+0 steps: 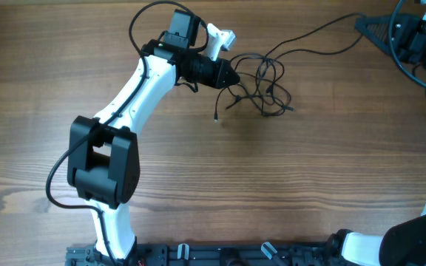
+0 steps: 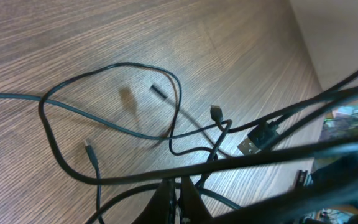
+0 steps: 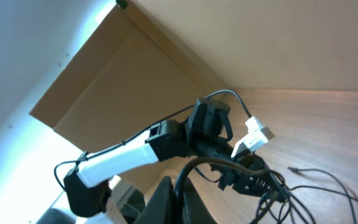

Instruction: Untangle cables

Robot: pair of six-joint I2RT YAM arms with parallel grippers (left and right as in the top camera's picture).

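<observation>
Wood-grain table (image 1: 272, 185), brown cardboard panel (image 3: 135, 81), black rail along table's near edge (image 1: 220, 255)

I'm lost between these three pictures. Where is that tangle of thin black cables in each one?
Overhead: the cables lie upper middle, just right of the left gripper.
Left wrist: the cables loop across most of the picture, over the table.
Right wrist: the cables sit bottom right.
Shared landmark: the left gripper, its tip at the tangle in every view.
</observation>
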